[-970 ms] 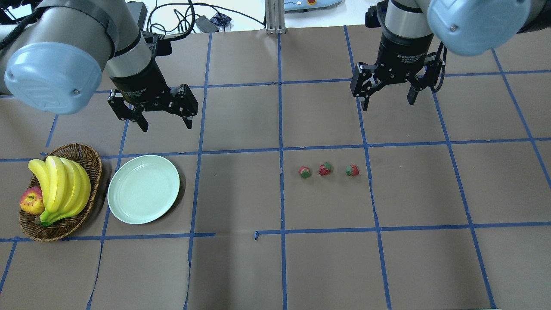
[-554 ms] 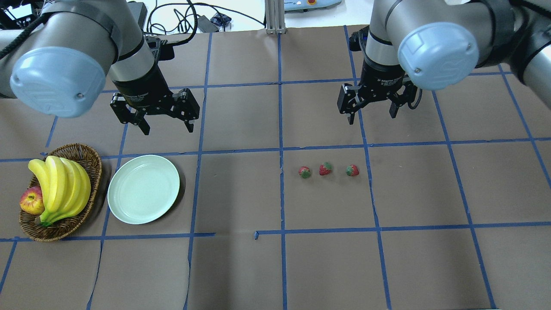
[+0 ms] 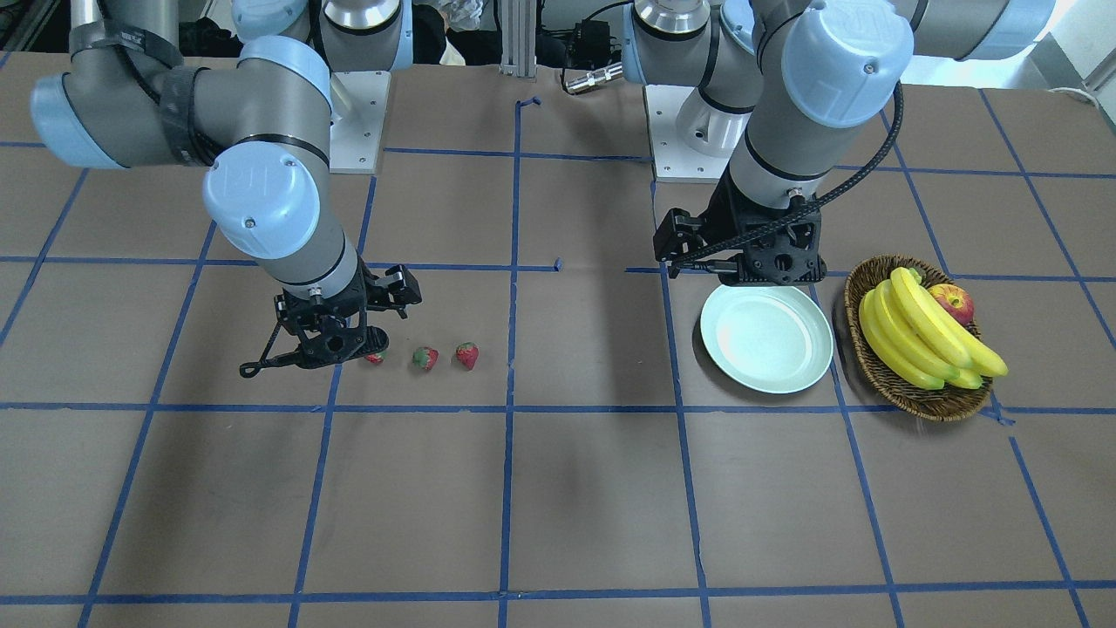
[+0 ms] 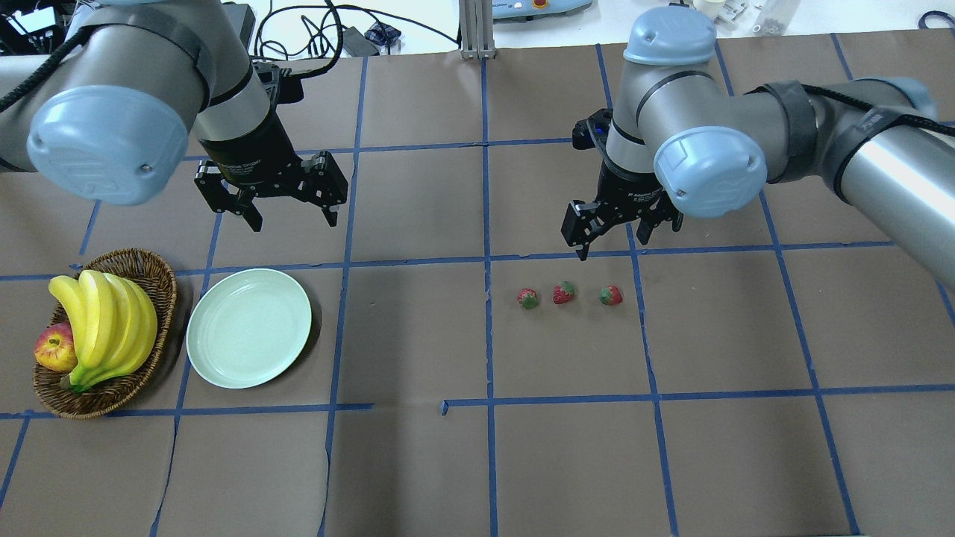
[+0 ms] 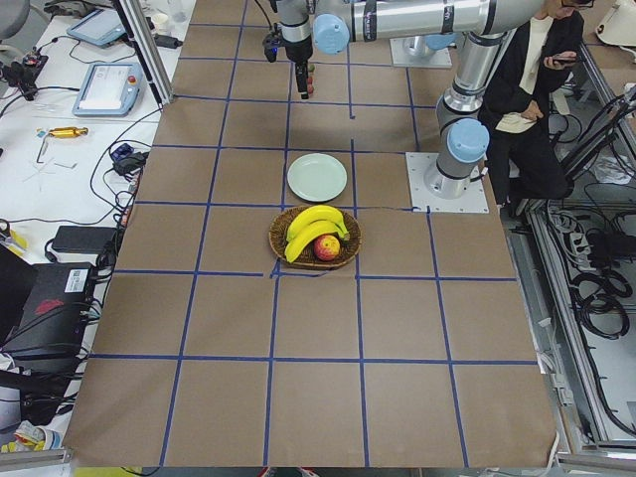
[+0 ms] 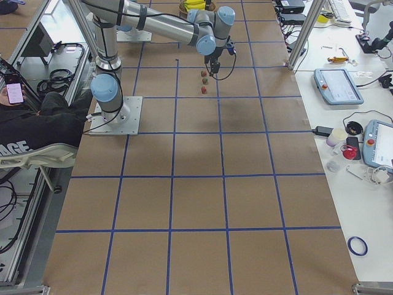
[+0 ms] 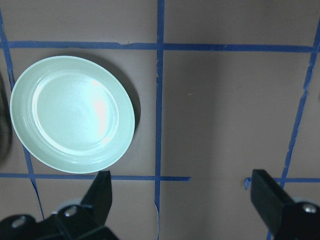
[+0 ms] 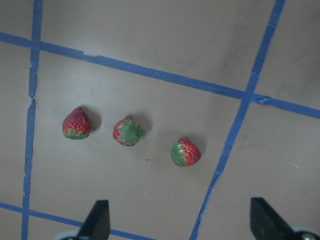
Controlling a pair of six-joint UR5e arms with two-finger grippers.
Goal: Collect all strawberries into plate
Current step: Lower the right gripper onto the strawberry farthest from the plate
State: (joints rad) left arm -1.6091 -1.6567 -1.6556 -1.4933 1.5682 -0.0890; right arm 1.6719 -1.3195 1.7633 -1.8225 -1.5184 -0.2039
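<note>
Three small red strawberries lie in a row on the brown table: the left one (image 4: pixel 528 298), the middle one (image 4: pixel 564 292) and the right one (image 4: pixel 610 295). The right wrist view also shows them, left (image 8: pixel 77 123), middle (image 8: pixel 128 132) and right (image 8: pixel 185 153). My right gripper (image 4: pixel 614 246) is open and empty, hovering just behind the row. The mint-green plate (image 4: pixel 248 328) is empty and sits far to the left, also in the left wrist view (image 7: pixel 72 114). My left gripper (image 4: pixel 294 221) is open and empty, above the table behind the plate.
A wicker basket (image 4: pixel 153 268) with bananas (image 4: pixel 108 324) and a red-yellow apple (image 4: pixel 54 348) stands just left of the plate. Blue tape lines grid the table. Cables and devices lie beyond the far edge.
My right gripper has moved left and forward, lower toward the strawberry row. My left gripper has stayed in place. Both stay open; the strawberries have not moved.
</note>
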